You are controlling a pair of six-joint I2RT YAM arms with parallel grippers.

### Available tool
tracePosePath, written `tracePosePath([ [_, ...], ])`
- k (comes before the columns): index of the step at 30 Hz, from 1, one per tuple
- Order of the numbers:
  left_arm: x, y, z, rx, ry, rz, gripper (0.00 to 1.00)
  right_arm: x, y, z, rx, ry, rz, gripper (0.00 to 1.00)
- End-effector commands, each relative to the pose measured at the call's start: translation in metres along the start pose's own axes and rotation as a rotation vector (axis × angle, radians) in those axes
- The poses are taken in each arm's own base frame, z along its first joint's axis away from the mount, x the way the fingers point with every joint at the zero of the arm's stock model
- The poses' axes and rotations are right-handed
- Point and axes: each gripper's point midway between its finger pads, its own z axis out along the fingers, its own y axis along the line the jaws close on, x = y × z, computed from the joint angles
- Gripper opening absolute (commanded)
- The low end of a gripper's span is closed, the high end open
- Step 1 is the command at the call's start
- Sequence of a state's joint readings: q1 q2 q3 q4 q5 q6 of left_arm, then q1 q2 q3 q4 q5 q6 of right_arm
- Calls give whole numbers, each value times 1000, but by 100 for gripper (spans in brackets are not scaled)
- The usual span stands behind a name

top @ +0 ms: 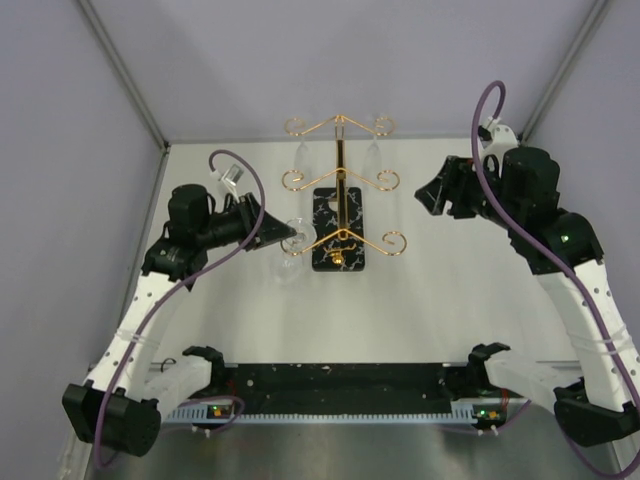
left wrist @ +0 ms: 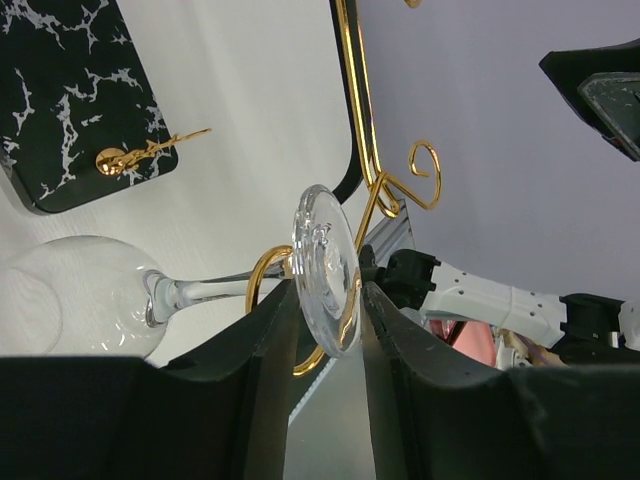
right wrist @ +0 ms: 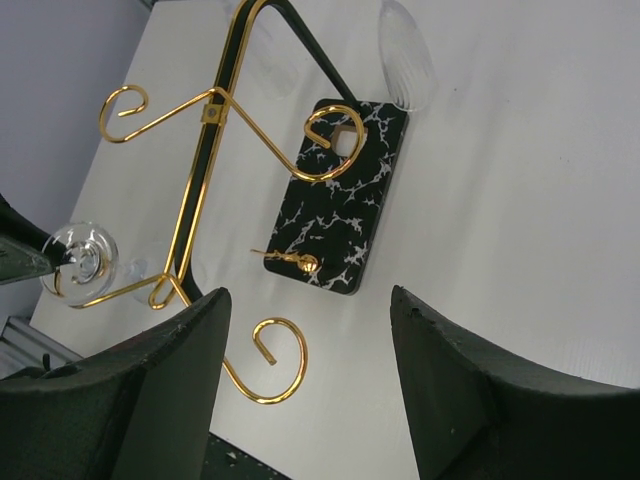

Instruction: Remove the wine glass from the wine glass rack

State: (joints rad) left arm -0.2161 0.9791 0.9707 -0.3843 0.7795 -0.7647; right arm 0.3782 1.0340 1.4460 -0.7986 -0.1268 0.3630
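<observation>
Risk: the glass (left wrist: 100, 295) hung by its foot (left wrist: 327, 268) in a scroll on the near-left arm of the rack (top: 340, 215). A pull off the slot's line could have snagged the stem (left wrist: 215, 290) on the wire, tipped the rack, or let the foot slip.

The left gripper (left wrist: 325, 335) stood partly spread, with its fingers (left wrist: 265, 380) close either side of the foot. A firm grip could not be confirmed. The right gripper (right wrist: 305, 310) stood wide and empty, well apart.

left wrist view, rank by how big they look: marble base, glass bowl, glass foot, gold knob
1. marble base, though cropped by the frame
2. glass bowl, partly hidden
3. glass foot, seen at a slant, nearest the camera
4. gold knob
</observation>
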Motion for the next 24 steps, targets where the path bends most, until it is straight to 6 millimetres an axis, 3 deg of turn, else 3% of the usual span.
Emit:
tracePosePath([
  [1,0,-12,5,68,16,24,34,-10,10,-7,-38,-53,-22,65],
  [9,1,-12,6,70,20,27,17,-9,11,-7,-40,-54,-21,65],
  [18,-3,-28,-1,98,10,57,0,-7,10,-5,-38,-48,-18,65],
  [24,-3,-33,-10,77,1,102,0,-6,10,-4,-40,-46,-15,65],
])
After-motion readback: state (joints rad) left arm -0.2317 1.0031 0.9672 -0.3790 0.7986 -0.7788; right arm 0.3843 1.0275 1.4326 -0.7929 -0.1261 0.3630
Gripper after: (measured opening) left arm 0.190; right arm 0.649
